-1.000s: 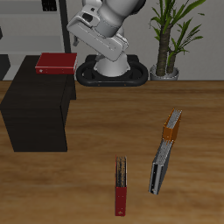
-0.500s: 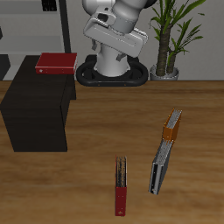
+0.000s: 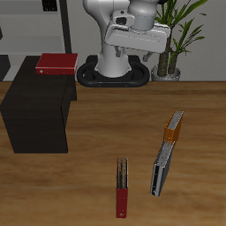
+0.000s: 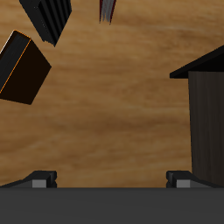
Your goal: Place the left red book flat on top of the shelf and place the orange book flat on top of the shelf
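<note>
The left red book lies flat on the back part of the black shelf. The orange book stands on edge on the table, end to end with a grey book. My gripper is high above the table's back, near the robot's base, far from both books. In the wrist view its fingertips stand wide apart with nothing between them. That view also shows the orange book and the shelf.
The other red book stands on edge near the table's front edge; it also shows in the wrist view, as does the grey book. A potted plant stands at the back. Tall grey shelving is behind the black shelf.
My arm has swung away from the shelf side toward the plant side, above the table's back. The books and the shelf have not moved.
</note>
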You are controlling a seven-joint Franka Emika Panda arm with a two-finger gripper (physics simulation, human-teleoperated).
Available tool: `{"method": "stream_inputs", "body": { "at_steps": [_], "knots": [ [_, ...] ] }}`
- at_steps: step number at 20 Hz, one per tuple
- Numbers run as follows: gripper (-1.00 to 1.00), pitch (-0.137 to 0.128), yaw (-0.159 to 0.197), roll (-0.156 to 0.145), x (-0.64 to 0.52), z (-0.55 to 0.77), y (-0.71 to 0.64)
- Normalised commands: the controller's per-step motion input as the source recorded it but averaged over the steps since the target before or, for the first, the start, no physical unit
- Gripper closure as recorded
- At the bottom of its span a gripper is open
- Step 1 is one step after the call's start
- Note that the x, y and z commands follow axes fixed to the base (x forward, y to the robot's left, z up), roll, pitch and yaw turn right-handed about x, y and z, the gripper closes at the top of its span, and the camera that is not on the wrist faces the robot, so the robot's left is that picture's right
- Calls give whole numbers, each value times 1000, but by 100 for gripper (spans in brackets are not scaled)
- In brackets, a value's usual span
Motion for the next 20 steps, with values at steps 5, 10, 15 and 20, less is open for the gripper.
{"method": "stream_inputs", "body": {
  "at_steps": [5, 10, 15, 20],
  "knots": [
    [-100, -21, 3, 101, 130, 34, 704],
    [-100, -81, 26, 84, 188, 127, 425],
    [-100, -13, -6, 62, 232, -28, 219],
    [-100, -11, 31, 101, 314, -107, 342]
  ]
}}
